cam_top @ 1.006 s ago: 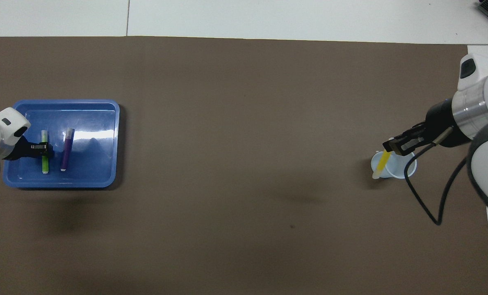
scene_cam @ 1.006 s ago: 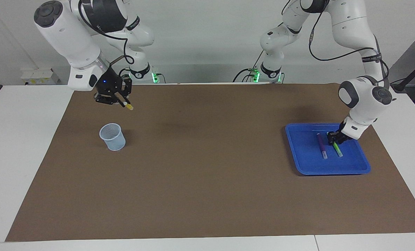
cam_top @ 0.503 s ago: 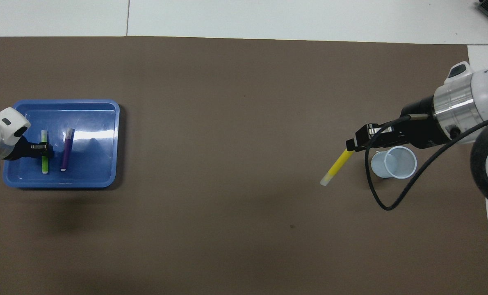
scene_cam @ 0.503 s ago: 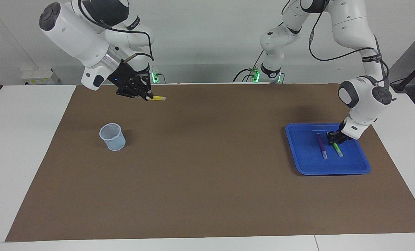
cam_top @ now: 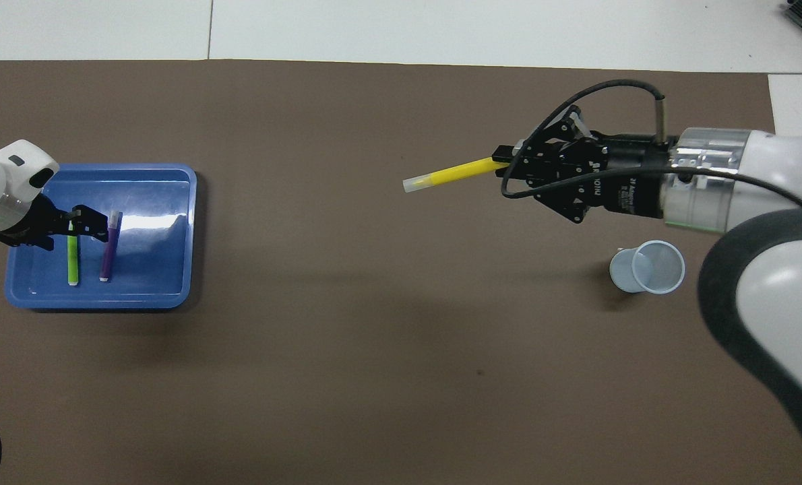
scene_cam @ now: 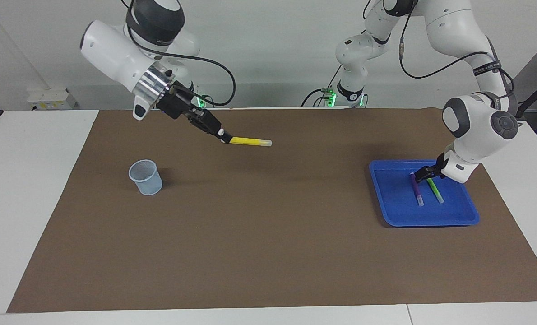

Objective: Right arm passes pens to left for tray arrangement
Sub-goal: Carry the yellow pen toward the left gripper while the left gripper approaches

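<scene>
Facing view: my right gripper [scene_cam: 224, 137] is clamped on one end of the slim yellow marker pen [scene_cam: 249, 141], held level over the brown mat [scene_cam: 268, 253]. My left gripper [scene_cam: 424, 172], jaws spread and empty, sits over the shallow bright blue plastic tray [scene_cam: 458, 216], above the bright green marker pen [scene_cam: 435, 191] lying beside the purple marker pen [scene_cam: 416, 189]. Overhead view: both pens lie parallel in the tray [cam_top: 172, 188]; the pale translucent plastic cup [cam_top: 647, 268] stands toward my right arm's end.

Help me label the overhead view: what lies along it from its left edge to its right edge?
Left pincer → green pen → purple pen → blue tray → yellow pen → right pincer → plastic cup.
</scene>
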Available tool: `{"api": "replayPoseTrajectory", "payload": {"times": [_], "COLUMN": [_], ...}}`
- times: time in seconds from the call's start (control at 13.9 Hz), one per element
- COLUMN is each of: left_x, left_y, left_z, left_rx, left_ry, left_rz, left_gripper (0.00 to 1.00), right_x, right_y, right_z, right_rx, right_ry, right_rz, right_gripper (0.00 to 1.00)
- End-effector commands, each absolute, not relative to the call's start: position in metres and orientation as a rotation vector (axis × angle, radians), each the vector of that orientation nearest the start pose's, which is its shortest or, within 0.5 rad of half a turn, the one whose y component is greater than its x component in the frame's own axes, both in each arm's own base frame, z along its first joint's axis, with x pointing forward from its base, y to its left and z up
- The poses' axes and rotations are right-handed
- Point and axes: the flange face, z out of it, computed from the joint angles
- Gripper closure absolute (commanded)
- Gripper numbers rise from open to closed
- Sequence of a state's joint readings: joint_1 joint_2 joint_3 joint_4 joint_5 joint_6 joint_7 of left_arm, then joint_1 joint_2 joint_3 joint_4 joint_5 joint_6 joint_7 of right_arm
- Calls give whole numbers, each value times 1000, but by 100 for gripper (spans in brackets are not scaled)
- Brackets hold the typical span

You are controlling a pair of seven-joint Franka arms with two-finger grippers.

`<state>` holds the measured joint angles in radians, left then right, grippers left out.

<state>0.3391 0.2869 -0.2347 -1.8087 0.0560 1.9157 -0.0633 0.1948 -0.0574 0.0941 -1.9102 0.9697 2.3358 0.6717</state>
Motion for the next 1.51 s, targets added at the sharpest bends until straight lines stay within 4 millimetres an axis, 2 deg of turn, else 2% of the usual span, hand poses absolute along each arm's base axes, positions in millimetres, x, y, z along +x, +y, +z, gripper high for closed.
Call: {"api": "replayPoseTrajectory", "payload": {"times": [0.0, 0.14, 0.36, 0.43, 0.5, 0.72, 0.79, 0.93, 1.15, 1.37, 1.44], "left_x": [604, 597, 586, 581, 578, 560, 553, 541, 523, 516, 513], "left_y": [55, 29, -9, -21, -33, -53, -57, -76, -114, -145, -159], "left_z": [415, 438, 477, 489, 500, 540, 554, 575, 585, 600, 606], "left_rx": [-3191, -3162, -3135, -3116, -3091, -3058, -3023, -2962, -2776, -2616, -2578], "left_ry": [-515, -719, -1105, -1206, -1307, -1529, -1623, -1765, -2005, -2257, -2326], "left_rz": [320, 338, 365, 377, 374, 359, 342, 349, 374, 344, 333], "left_gripper": [0, 0, 0, 0, 0, 0, 0, 0, 0, 0, 0], "right_x": [513, 493, 469, 466, 457, 444, 443, 447, 446, 433, 431], "right_y": [219, 256, 290, 292, 302, 308, 310, 305, 299, 289, 291], "right_z": [572, 572, 580, 583, 579, 577, 577, 578, 568, 550, 546], "right_rx": [-1810, -1701, -1655, -1646, -1660, -1680, -1681, -1662, -1665, -1770, -1795], "right_ry": [1145, 1226, 1252, 1257, 1249, 1234, 1234, 1245, 1256, 1180, 1165], "right_rz": [-78, -104, -8, 4, 24, 41, 43, 20, -13, -68, -58], "right_gripper": [100, 100, 100, 100, 100, 100, 100, 100, 100, 100, 100]}}
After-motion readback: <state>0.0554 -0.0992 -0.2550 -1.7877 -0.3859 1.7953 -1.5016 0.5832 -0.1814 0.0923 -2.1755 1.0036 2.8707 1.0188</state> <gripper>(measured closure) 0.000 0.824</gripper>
